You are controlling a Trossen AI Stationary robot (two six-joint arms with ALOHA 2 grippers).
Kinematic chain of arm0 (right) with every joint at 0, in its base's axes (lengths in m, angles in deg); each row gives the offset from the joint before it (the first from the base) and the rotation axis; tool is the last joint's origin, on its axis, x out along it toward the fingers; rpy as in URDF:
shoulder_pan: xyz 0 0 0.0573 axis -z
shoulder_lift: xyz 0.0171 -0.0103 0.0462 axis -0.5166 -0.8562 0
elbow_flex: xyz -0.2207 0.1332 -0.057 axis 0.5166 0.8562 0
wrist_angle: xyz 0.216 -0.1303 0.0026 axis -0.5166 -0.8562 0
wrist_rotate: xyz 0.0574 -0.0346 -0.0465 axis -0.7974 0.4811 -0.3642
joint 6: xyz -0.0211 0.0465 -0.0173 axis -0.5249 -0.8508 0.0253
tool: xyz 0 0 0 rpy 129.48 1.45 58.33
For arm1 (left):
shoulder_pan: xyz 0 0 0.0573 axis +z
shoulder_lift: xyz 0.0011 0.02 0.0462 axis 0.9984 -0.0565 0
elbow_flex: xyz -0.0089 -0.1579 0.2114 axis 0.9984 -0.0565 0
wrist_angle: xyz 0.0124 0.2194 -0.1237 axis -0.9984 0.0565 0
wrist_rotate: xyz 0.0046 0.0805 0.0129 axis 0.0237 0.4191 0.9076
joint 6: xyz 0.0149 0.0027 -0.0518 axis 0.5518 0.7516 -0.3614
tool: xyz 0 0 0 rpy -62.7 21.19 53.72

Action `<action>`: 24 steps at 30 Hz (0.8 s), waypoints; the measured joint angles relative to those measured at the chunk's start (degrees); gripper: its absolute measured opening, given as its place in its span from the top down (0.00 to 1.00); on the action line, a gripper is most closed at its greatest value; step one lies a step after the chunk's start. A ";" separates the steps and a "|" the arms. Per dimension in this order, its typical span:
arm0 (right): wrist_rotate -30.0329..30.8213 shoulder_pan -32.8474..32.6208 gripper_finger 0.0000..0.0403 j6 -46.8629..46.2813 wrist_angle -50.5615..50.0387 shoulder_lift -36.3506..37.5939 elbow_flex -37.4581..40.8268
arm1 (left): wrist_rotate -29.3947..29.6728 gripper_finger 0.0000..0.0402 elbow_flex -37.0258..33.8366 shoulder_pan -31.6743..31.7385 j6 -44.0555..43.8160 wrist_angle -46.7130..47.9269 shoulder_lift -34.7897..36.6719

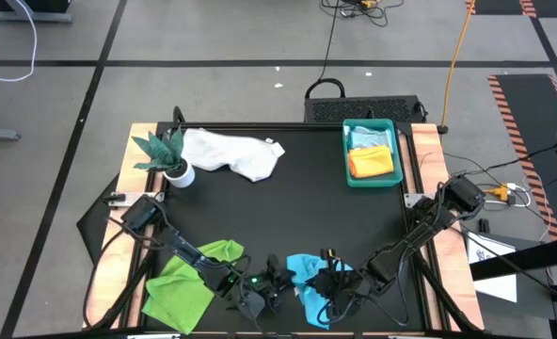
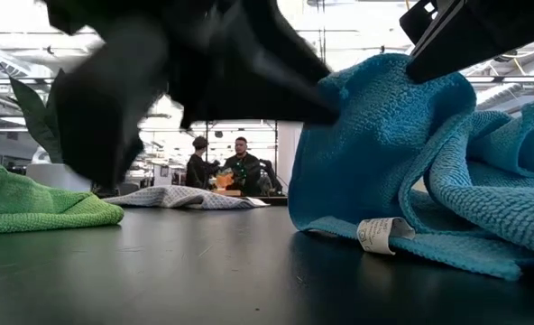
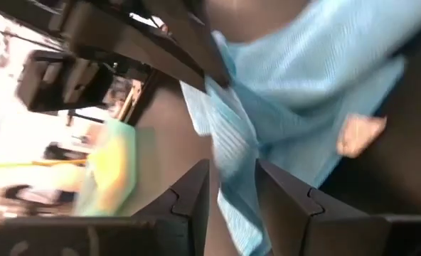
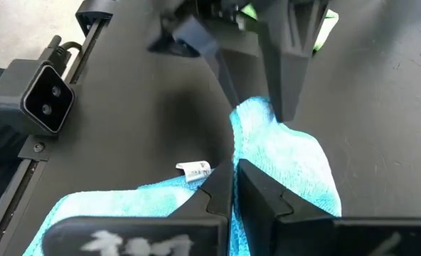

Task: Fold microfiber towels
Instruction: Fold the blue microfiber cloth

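Turquoise towel (image 1: pixel 309 280) — bunched, right pincer gripping

Five towels: one white (image 1: pixel 233 153), one green (image 1: pixel 189 282), one turquoise (image 1: pixel 309 278), and one pale blue (image 1: pixel 367 139) with one orange (image 1: pixel 373 164) in one tray (image 1: pixel 347 151). One plant (image 1: pixel 166 153). Two grippers.

Two matte black, slender jointed arms are showing in the lower half of the high view, with black cables trailing along them. The right end effector (image 4: pixel 233 186) is showing angular black fingers with stepped notches.
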 joint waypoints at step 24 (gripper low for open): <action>0.00 -0.02 0.96 -0.02 0.02 0.00 0.00 | 0.99 0.71 -0.04 0.91 -2.33 -11.25 -1.50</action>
